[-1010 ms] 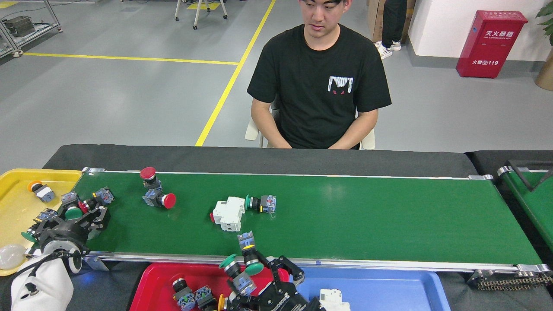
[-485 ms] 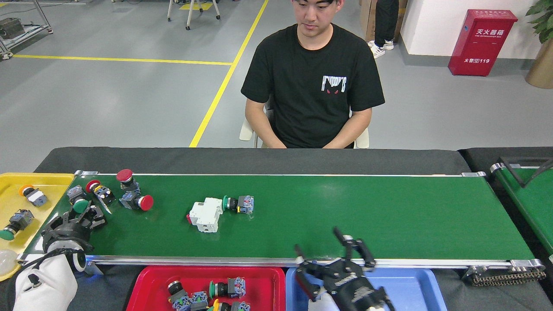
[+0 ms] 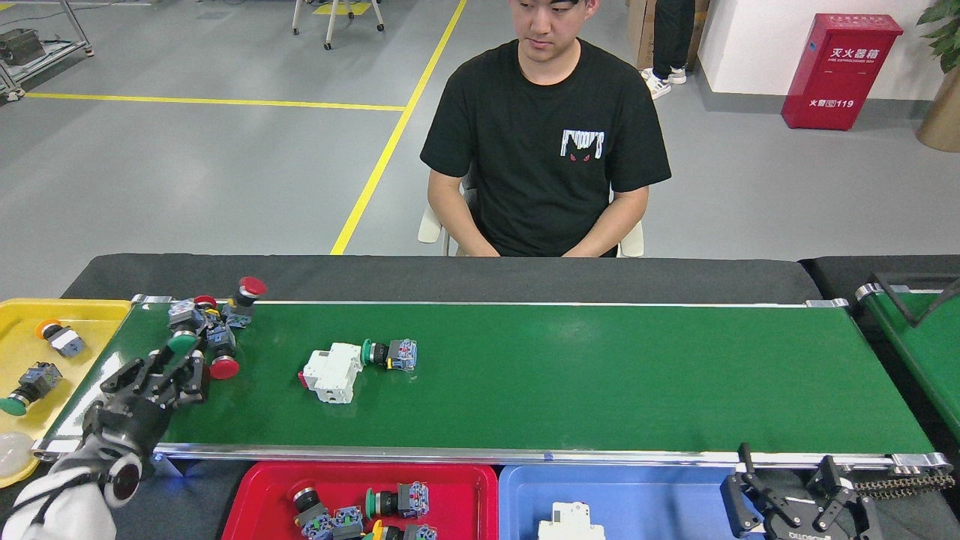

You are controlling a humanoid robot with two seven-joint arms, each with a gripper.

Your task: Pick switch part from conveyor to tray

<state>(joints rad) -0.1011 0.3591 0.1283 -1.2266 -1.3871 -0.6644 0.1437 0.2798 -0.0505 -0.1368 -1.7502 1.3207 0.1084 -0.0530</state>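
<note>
Reaching onto the lower left of the frame, my left gripper (image 3: pixel 166 367) sits over the left end of the conveyor (image 3: pixel 600 375), black fingers closing around a green-capped switch part (image 3: pixel 182 343).

Item: cluster of switch parts (image 3: pixel 214 330) at the belt's upper-left corner, red and green caps mixed, packed so tight I cannot count them; one red-capped part (image 3: pixel 244 298) stands at the far rail.

Item: white breaker block (image 3: pixel 330 371), left of belt centre, lying flat, with a green-capped switch (image 3: pixel 390 354) touching its right side.

Item: my right gripper (image 3: pixel 787 495), lower right corner of the frame, below the belt's near rail; fingers parted, empty.

Item: red tray (image 3: pixel 255 495), bottom edge left of centre, holding several switch parts (image 3: pixel 397 500) along its lower part.

Item: blue tray (image 3: pixel 675 499), just beside the red one on its right, with a white breaker (image 3: pixel 571 521) at the bottom edge.

Item: yellow tray (image 3: pixel 90 311), far left, touching the belt end, holding an orange-capped switch (image 3: pixel 60 339) and a green-capped one (image 3: pixel 28 384).

Item: person in a black T-shirt (image 3: pixel 547 150), seated behind the belt, upper centre.

Item: red cabinet (image 3: pixel 836 71), upper right, against the wall.
</note>
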